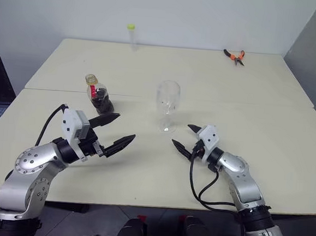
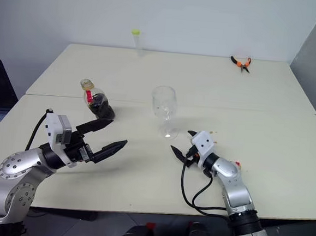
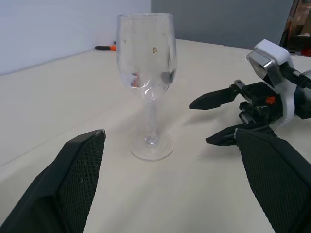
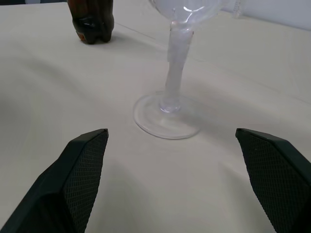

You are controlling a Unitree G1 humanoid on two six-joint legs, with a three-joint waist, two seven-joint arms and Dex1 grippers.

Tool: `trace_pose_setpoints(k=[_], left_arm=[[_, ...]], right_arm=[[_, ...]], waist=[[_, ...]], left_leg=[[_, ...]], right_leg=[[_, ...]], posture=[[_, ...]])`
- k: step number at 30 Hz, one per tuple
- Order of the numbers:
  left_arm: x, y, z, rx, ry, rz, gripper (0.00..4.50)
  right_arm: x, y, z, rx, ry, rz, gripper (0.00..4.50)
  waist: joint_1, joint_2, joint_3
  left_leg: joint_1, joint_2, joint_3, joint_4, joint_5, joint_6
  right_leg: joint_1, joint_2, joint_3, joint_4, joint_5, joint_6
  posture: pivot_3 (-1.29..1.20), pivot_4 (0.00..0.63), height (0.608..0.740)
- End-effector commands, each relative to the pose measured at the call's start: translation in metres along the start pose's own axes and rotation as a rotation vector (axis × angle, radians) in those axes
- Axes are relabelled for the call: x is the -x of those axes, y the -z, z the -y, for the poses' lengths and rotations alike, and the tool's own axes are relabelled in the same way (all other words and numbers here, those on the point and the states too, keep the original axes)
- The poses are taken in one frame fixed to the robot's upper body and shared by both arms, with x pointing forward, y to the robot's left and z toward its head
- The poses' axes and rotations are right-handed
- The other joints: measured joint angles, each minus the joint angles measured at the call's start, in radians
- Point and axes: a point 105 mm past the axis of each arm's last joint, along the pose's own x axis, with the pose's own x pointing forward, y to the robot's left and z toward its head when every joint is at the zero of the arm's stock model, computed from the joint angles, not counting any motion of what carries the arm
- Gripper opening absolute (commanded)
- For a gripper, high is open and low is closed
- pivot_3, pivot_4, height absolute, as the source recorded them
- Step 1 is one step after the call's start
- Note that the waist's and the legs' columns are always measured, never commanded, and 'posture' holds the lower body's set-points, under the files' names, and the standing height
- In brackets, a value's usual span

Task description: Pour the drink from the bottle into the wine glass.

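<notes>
Bottle (image 1: pixel 97 95) upright on the table (image 1: pixel 268 105), left of the wine glass (image 1: pixel 167 105) and slightly behind it, well apart, cap apparently off and dark drink (image 1: pixel 101 101) low in the body. Left gripper (image 1: pixel 115 130) near the bottle, in front of it, fingers spread wide, holding nothing. Right gripper (image 1: pixel 188 138) just in front of the glass foot, likewise spread and empty. Bottle's long axis vertical; probably the left arm's pick, off to the side of its fingers.
</notes>
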Motion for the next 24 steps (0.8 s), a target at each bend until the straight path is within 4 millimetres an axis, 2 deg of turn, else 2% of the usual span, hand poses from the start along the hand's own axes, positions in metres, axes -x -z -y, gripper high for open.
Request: trace_pose_setpoints(k=[1, 5, 12, 17, 20, 24], left_arm=[[0.007, -0.017, -0.001, -0.062, -0.011, 0.029, 4.50], [0.010, -0.022, -0.002, -0.071, -0.027, 0.038, 4.50], [0.011, -0.028, -0.001, -0.070, -0.039, 0.053, 4.50], [0.011, -0.032, -0.001, -0.036, -0.045, 0.064, 4.50], [0.013, -0.029, -0.002, -0.023, -0.058, 0.049, 4.50], [0.017, -0.013, -0.017, -0.028, -0.191, 0.004, 4.50]], right_arm=[[0.008, -0.023, 0.002, 0.045, 0.017, 0.056, 4.48], [0.020, -0.034, 0.012, 0.050, 0.059, 0.064, 4.48], [0.049, -0.050, 0.002, 0.081, -0.024, 0.081, 4.48], [0.057, -0.055, -0.003, 0.069, -0.076, 0.067, 4.48], [0.059, -0.061, -0.003, 0.056, -0.091, 0.070, 4.48], [0.067, -0.083, -0.013, 0.045, -0.156, 0.093, 4.48]], waist=[[0.003, 0.000, 0.000], [0.012, 0.000, 0.000], [0.015, 0.000, 0.000], [0.012, 0.000, 0.000], [0.013, 0.000, 0.000], [0.015, 0.000, 0.000]], left_leg=[[0.000, 0.000, 0.000, 0.000, 0.000, 0.000], [0.000, 0.000, 0.000, 0.000, 0.000, 0.000], [0.000, -0.001, 0.000, 0.000, 0.000, 0.000], [0.000, 0.000, 0.000, 0.000, 0.000, 0.000], [0.000, 0.000, 0.000, 0.000, 0.000, 0.000], [0.000, 0.000, -0.001, 0.000, 0.000, 0.000]], right_leg=[[0.000, 0.000, 0.000, 0.000, 0.000, 0.000], [0.001, 0.000, 0.000, -0.001, 0.000, 0.000], [0.001, -0.001, -0.001, -0.002, 0.000, 0.000], [0.002, 0.000, 0.000, -0.001, 0.000, 0.000], [0.002, 0.000, -0.001, -0.001, 0.000, 0.000], [0.002, -0.001, -0.001, -0.002, 0.000, 0.000]], posture=[[0.00, 0.150, 0.740], [0.00, 0.150, 0.740], [0.00, 0.150, 0.740], [0.00, 0.150, 0.740], [0.00, 0.150, 0.740], [0.00, 0.150, 0.740]])
